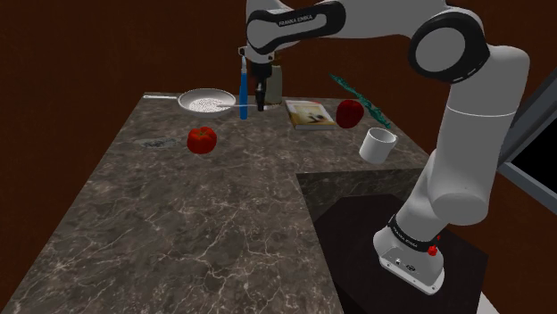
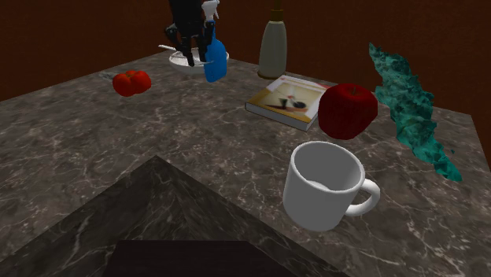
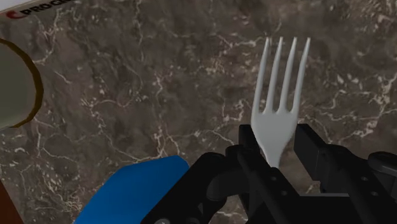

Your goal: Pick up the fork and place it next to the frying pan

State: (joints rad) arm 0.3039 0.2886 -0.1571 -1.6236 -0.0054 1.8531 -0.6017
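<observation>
Smooth, pale grey fork (image 3: 278,121), clasped in the matt black end effector (image 3: 278,145); below it, a polished dark stone surface (image 3: 159,83) veined with white.

The arm (image 1: 299,20) carries small lettering, "FRANKA EMIKA", on its white upper link. In the wrist view, a white strip (image 3: 38,7) beside the gripper bears dark capitals starting "PROG". The rest is cut off.
</observation>
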